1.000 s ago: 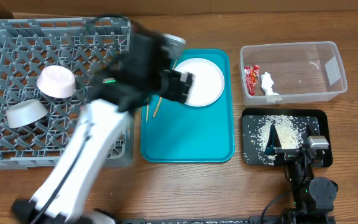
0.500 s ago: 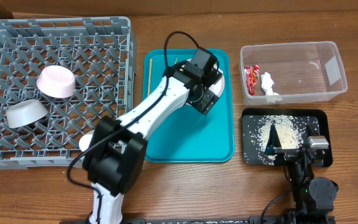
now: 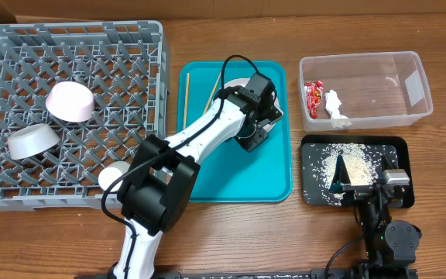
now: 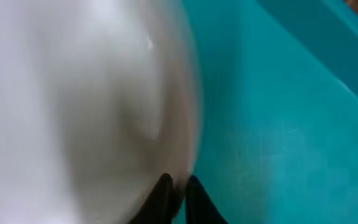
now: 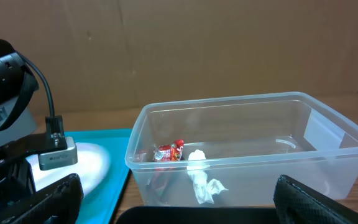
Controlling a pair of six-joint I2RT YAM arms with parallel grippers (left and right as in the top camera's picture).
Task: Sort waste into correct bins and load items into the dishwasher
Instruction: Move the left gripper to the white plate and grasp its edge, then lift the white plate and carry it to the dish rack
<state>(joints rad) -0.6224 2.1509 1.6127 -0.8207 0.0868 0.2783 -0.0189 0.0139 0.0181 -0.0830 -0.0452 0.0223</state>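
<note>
My left gripper (image 4: 178, 190) is shut on the rim of a white plate (image 4: 73, 106), one finger on each side, low over the teal tray (image 4: 278, 124). From overhead the left arm covers most of that plate (image 3: 235, 83). Two chopsticks (image 3: 184, 97) lie on the tray's left part. The grey dishwasher rack (image 3: 22, 46) holds a pink bowl (image 3: 70, 101) and a white bowl (image 3: 33, 140). The clear bin (image 3: 409, 66) holds the red wrapper (image 3: 313, 97) and the tissue (image 3: 334, 105). Rice (image 3: 339, 163) lies in the black bin (image 3: 312, 167). My right gripper (image 3: 362, 182) rests open at that bin.
The teal tray (image 3: 238, 178) sits between the rack and the two bins. From the right wrist, the clear bin (image 5: 229, 124) stands straight ahead, with the left arm's wrist (image 5: 5, 74) at the left. A cardboard wall closes the back.
The left arm came down on the plate. Its jaws closed on the rim. The right arm stayed still.
</note>
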